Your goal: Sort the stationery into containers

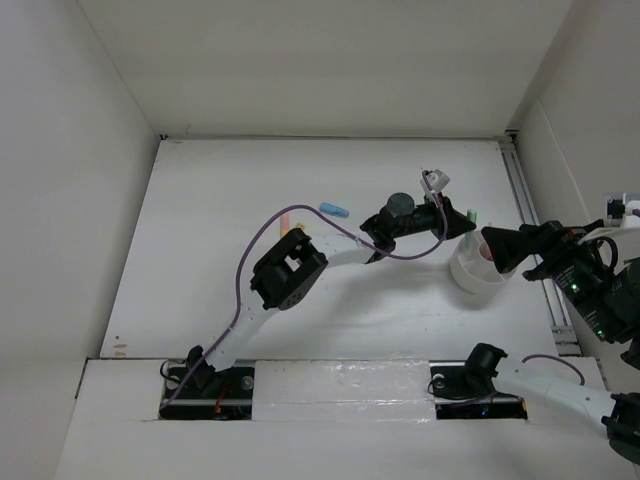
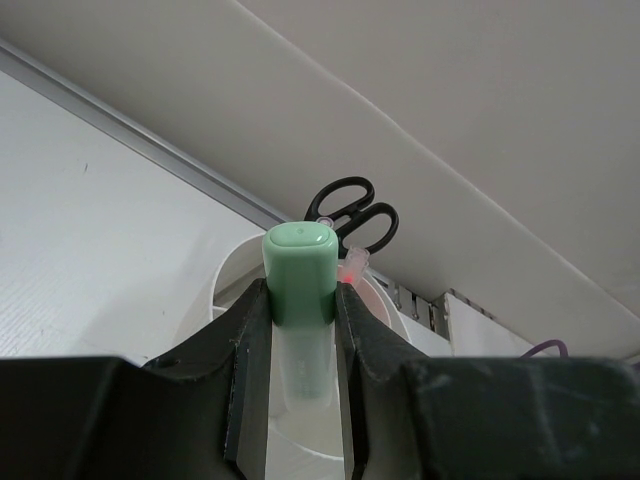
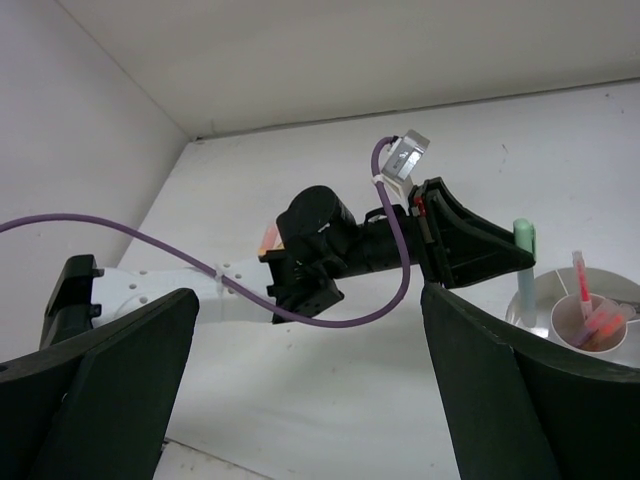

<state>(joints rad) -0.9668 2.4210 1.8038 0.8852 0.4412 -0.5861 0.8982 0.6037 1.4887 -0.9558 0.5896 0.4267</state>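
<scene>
White bench point(image 1: 220, 220), right side: your left claw point(image 2: 300, 310) grasps the mint-green marker point(image 2: 298, 255) upright at the rim of the cup point(image 2: 235, 270), probably so it drops in beside the scissors point(image 2: 352, 210). Your right claw point(image 3: 310, 330) hangs released near the cup.

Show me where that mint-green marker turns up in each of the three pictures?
Top external: the mint-green marker is right of centre, at the far rim of the white cup.
Left wrist: the marker is dead centre, clamped in the left gripper.
Right wrist: the marker is at the right, poking up at the cup's left edge.
Shared landmark: the white cup holding pink pens.
</scene>
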